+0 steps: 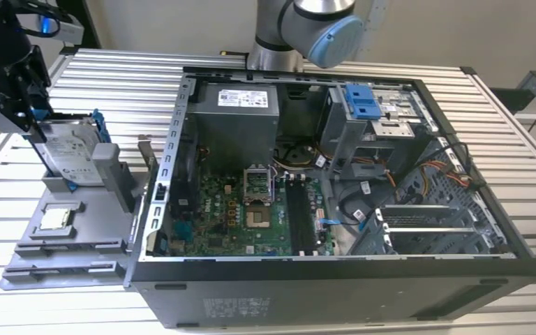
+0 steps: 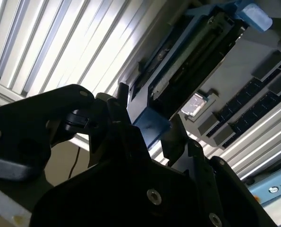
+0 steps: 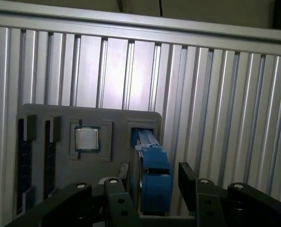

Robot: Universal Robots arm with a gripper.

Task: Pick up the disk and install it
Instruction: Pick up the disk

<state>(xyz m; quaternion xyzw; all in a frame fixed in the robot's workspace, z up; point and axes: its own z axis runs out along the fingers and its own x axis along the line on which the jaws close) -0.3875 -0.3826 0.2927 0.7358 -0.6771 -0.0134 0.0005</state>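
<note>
Black and matte, the claw [image 3: 154, 168] sits nearest the lens in both wrist views, its blocky fingers [image 3: 187, 182] dotted with round screw heads. Its jaws stand apart, one on each side of the disk [image 1: 68, 157]. In the first wrist view a thin gap shows between one finger and the disk's blue plastic frame.

The disk, a flat silver slab with a white label, stands on edge in a slot of a grey plastic holder [image 1: 63, 244] at the exterior view's left. The claw sits over its upper end, at the upper left of that view. In a square recess of the same holder, just beside the disk's slot, lies a small square silver chip [image 1: 56, 218].

The holder rests on a table [image 1: 109, 77] of ribbed aluminium slats, with bare slats showing beyond it. Close against the holder's right edge in the exterior view lies an open computer case [image 1: 343, 269] of dark sheet metal. It holds a green motherboard [image 1: 212, 209], a grey power supply [image 1: 240, 112], a blue-latched drive bay [image 1: 366, 101] and loose coloured cables [image 1: 426, 174]. The arm's grey and blue joint [image 1: 319, 28] rises behind the case.
</note>
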